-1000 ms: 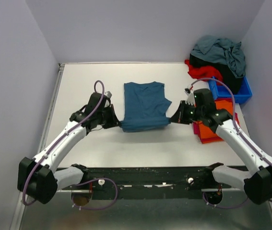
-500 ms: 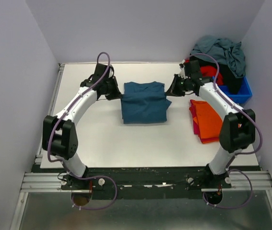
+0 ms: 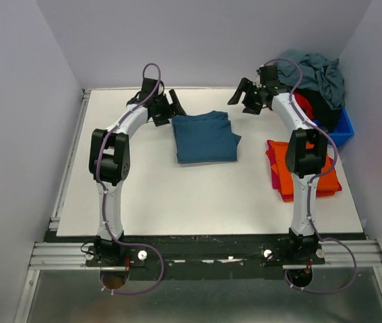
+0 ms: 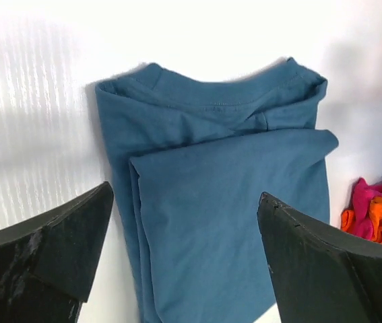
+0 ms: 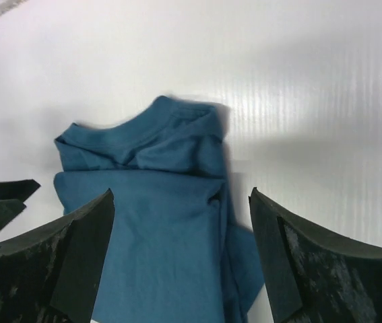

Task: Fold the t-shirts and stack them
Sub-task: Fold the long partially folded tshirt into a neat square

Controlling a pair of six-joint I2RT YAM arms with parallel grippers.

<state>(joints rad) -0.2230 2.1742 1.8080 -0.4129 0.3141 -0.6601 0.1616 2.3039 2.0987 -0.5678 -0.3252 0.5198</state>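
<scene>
1. Both arms are backing off the fold. Half a second ago they were at the shirt's far side edges; now the left fingers (image 4: pixel 42 249) and right fingers (image 5: pixel 49 262) are hanging spread and empty just beyond its far corners.
2. Teal t-shirt (image 3: pixel 205 138) is lying mid-tabletop (image 3: pixel 143 182), near half doubled over the collar half, collar band peeking out at the far end. Fold is looking finished, hence the release.
3. Orange t-shirt (image 3: pixel 279 165) is sitting folded on a pink one (image 3: pixel 276 182) to its right, likely the stack the teal one is going onto.
4. Grey-blue shirt (image 3: pixel 312 70), red and black ones are heaping unfolded over the blue bin (image 3: pixel 342 131), far right corner, probably waiting their turn.
</scene>
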